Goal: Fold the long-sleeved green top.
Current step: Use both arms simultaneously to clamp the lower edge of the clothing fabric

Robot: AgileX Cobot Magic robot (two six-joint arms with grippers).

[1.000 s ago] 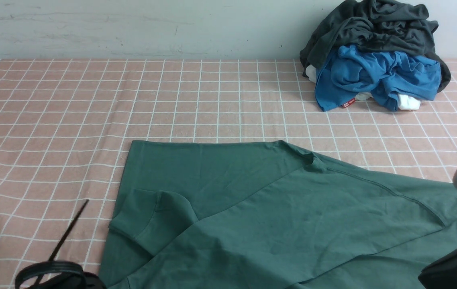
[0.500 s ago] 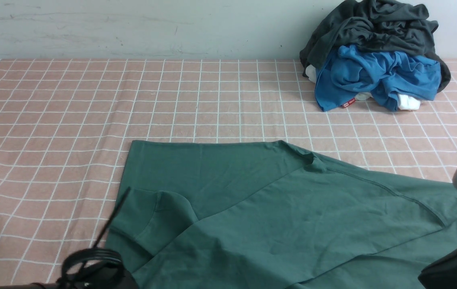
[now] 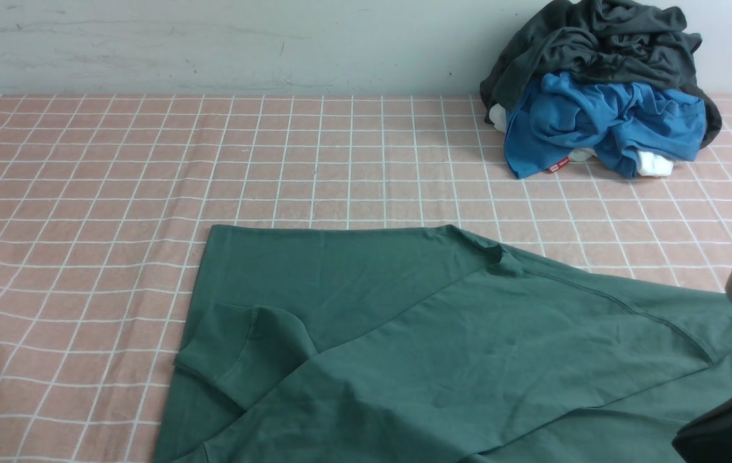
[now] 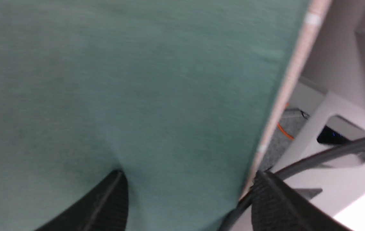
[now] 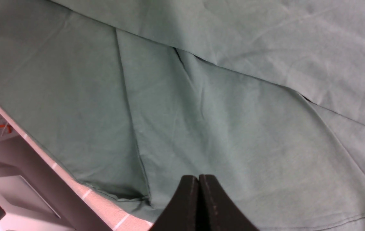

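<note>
Across the near half of your pink checked table (image 3: 83, 193), the green long-sleeved top (image 3: 443, 347) lies spread flat. It runs out of the front view at the near edge and toward the right. On its left side a cuffed flap (image 3: 244, 350) is folded in over the body. Your left hand (image 4: 189, 195) shows only in its own wrist view: it is over the green cloth by the table's front edge, fingers spread wide with nothing between them. Your right hand (image 5: 198, 199) is over the top near that same edge, its two fingers pressed together tip to tip, with no cloth visibly caught. At the far right corner, a charcoal garment (image 3: 597, 45) is heaped on a bright blue garment (image 3: 604, 122) with a small red tag (image 3: 557, 166), well apart from the top.
</note>
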